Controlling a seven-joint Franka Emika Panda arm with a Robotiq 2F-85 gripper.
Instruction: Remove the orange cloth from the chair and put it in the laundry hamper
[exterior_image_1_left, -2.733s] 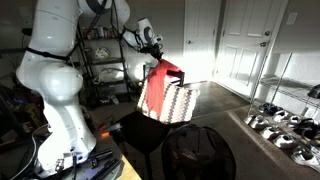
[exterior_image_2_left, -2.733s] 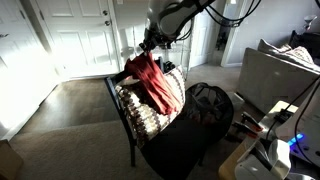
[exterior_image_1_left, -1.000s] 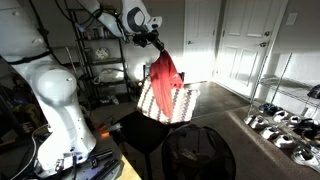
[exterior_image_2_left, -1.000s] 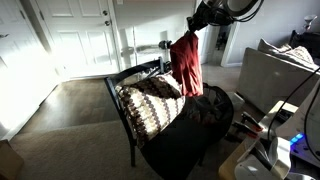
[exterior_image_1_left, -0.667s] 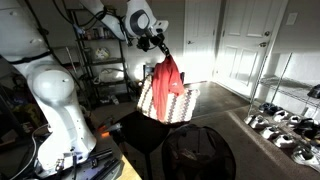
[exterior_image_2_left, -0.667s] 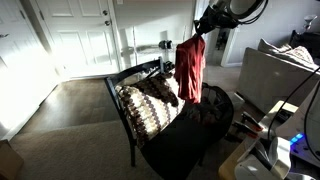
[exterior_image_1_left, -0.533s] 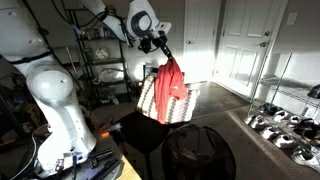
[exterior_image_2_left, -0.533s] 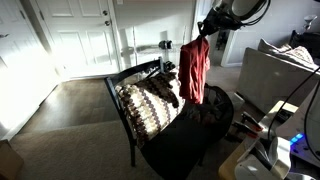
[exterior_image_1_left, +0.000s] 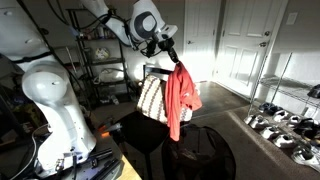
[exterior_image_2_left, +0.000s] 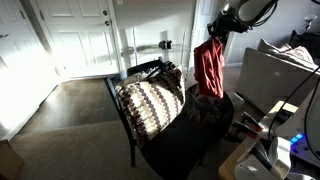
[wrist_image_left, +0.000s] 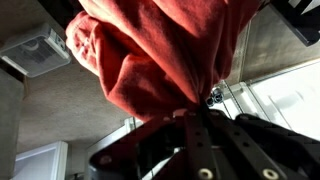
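Legend. Over the last seconds I have swung the orange cloth (exterior_image_1_left: 181, 95) clear of the chair (exterior_image_1_left: 151, 98). It now hangs free above the laundry hamper (exterior_image_1_left: 203, 152), with its lower hem near the rim. The pincer (exterior_image_1_left: 172, 58) is clenched on the cloth's bunched top, and the wrist view shows the gathered fabric between its fingers. I judge removal done, with lowering and release still to do. Cloth: limp, matte, plain, falling in deep vertical folds. Cushion: wide, zigzag-striped, on a dark frame. Hamper: round, black, soft-walled, open-mouthed.
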